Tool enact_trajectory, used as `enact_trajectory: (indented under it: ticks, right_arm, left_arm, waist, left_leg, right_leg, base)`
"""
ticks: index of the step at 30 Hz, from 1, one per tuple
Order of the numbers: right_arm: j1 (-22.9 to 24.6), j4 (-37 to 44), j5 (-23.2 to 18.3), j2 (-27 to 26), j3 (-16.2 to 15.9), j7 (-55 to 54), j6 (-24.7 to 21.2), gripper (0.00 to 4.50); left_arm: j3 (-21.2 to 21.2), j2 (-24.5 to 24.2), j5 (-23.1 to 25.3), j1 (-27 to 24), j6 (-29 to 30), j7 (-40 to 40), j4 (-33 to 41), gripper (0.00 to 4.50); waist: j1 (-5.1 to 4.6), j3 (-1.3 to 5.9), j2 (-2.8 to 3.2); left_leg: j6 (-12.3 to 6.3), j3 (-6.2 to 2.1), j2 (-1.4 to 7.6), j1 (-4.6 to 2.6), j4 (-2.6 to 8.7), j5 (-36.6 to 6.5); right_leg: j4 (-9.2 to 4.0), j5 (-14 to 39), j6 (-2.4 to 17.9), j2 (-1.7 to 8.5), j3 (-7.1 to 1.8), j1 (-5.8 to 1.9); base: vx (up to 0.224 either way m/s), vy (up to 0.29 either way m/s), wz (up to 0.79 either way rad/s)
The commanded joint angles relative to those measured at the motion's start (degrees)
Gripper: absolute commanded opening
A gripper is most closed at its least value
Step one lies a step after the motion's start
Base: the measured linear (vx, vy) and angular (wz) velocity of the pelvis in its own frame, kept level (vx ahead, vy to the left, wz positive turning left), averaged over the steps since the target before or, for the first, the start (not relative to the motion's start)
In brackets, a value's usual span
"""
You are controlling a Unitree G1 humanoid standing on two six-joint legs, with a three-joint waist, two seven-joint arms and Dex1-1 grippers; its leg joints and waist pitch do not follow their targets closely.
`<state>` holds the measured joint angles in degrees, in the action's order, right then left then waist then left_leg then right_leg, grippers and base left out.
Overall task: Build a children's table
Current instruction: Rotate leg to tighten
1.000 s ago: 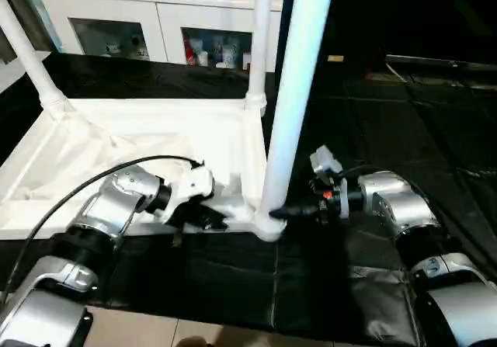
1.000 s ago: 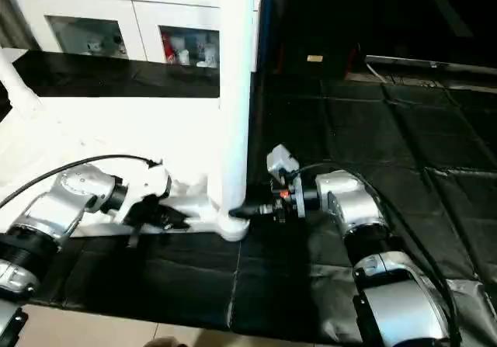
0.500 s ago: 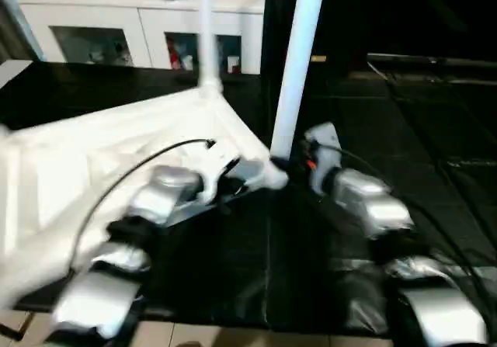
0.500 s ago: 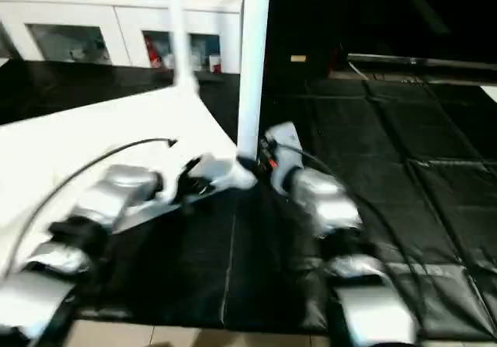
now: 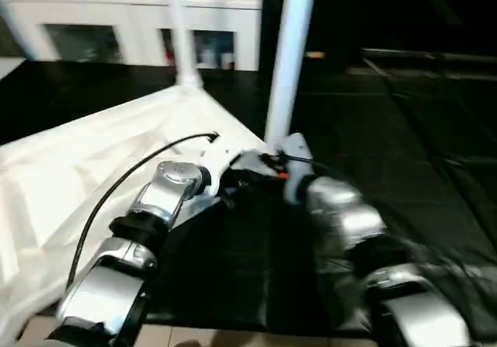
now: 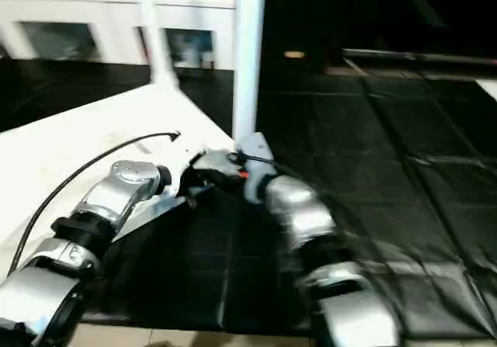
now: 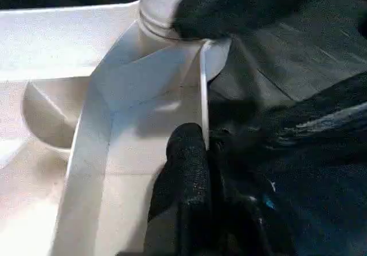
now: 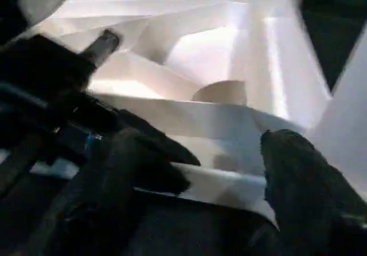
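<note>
The children's table lies upside down on a black mat, its white top (image 5: 85, 176) showing the ribbed underside. One white leg (image 5: 287, 60) stands in the near corner socket and another leg (image 5: 180, 36) in the far corner. My left gripper (image 7: 200, 150) is shut on the top's thin rim (image 7: 203, 90) just short of that near corner. My right gripper (image 8: 215, 167) is at the same corner from the other side. Its fingers (image 8: 292, 164) stand wide apart, open, with the rim passing between them.
A white cabinet (image 5: 116, 21) with glass doors runs along the back left. Black padded mat (image 5: 396, 130) stretches to the right and front. A strip of pale floor (image 5: 233, 338) shows at the near edge. A black cable (image 5: 132, 176) loops over my left forearm.
The table top has swung, its near corner and leg moving away from me and the far leg going left. My right gripper has opened wider beside the corner. The camera has shifted too.
</note>
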<state>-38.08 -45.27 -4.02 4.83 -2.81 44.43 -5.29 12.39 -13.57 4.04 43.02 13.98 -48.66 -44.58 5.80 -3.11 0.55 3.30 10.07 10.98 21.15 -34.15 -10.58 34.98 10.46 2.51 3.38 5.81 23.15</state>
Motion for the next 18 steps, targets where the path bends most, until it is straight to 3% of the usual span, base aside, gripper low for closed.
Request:
enact_trajectory:
  ticks: [1,3,4,5,6,9,10,18]
  right_arm:
    - [0.5,2.2,-1.3,3.1,0.3,5.8,0.4,3.89]
    - [0.6,2.6,-1.5,3.7,0.3,7.0,0.2,3.98]
    - [1.0,3.7,-2.1,5.8,-0.1,10.9,0.0,4.07]
    - [1.1,3.9,-2.2,6.3,-0.2,11.8,0.1,4.19]
    - [1.1,4.1,-2.3,7.1,-0.4,13.0,0.3,4.31]
    - [1.4,4.8,-3.2,8.5,-0.4,16.1,0.8,4.42]
    - [1.4,5.0,-3.8,9.2,-0.5,17.7,0.9,4.46]
    - [2.1,7.7,-5.7,14.1,-1.7,29.2,0.6,4.46]
  left_arm:
    - [1.4,-2.2,-0.4,-1.2,-3.1,-5.3,2.8,0.0]
    - [1.5,-2.7,-0.4,-1.4,-3.2,-6.0,3.0,0.0]
    - [1.6,-4.0,-0.9,-2.4,-3.7,-8.7,4.1,0.0]
    - [1.6,-4.3,-1.0,-2.6,-3.7,-9.2,4.3,0.0]
    - [1.5,-4.7,-1.1,-2.8,-3.7,-9.9,4.5,0.0]
    - [1.9,-6.1,-1.0,-3.5,-5.0,-11.8,5.0,0.0]
    - [2.2,-6.8,-1.1,-3.8,-5.6,-12.7,5.1,0.0]
    - [2.9,-11.6,-2.1,-5.8,-7.9,-20.0,7.1,0.0]
  waist:
    - [0.49,4.19,0.58]
    - [0.59,4.2,0.31]
    - [0.95,4.2,0.82]
    - [0.95,4.2,0.82]
    - [0.92,4.21,0.5]
    - [1.16,4.19,0.45]
    - [1.2,4.2,0.14]
    - [1.47,4.14,0.15]
  left_leg:
    - [-4.11,-0.95,2.87,-0.6,3.52,-6.9]
    - [-4.0,-0.88,3.02,-0.57,3.54,-7.5]
    - [-3.82,-1.01,3.1,-0.55,3.57,-8.0]
    - [-3.82,-1.01,3.1,-0.55,3.57,-8.0]
    - [-3.75,-0.94,3.07,-0.57,3.57,-8.1]
    - [-3.57,-0.96,3.03,-0.61,3.56,-8.3]
    - [-3.53,-0.97,3.08,-0.56,3.59,-8.2]
    - [-3.82,-0.97,3.07,-0.6,3.57,-7.6]
  right_leg:
    - [-3.81,6.4,12.1,5.98,-3.72,-3.67]
    - [-3.8,6.4,12.0,5.95,-3.75,-3.72]
    - [-3.76,6.6,12.0,5.97,-3.66,-3.75]
    - [-3.76,6.6,12.0,5.97,-3.66,-3.75]
    - [-3.74,6.3,12.0,5.86,-3.66,-3.77]
    - [-3.86,7.5,12.0,5.97,-3.65,-3.66]
    - [-3.86,7.8,11.8,5.94,-3.63,-3.74]
    - [-3.82,8.9,11.2,5.83,-3.58,-3.58]
  base:
    - [0.0,0.0,0.0]
    - [0.0,0.0,0.0]
    - [0.0,0.0,0.0]
    - [0.0,0.0,0.0]
    - [0.0,0.0,0.0]
    - [0.0,0.0,0.0]
    - [0.0,0.0,0.0]
    - [0.0,0.0,0.0]
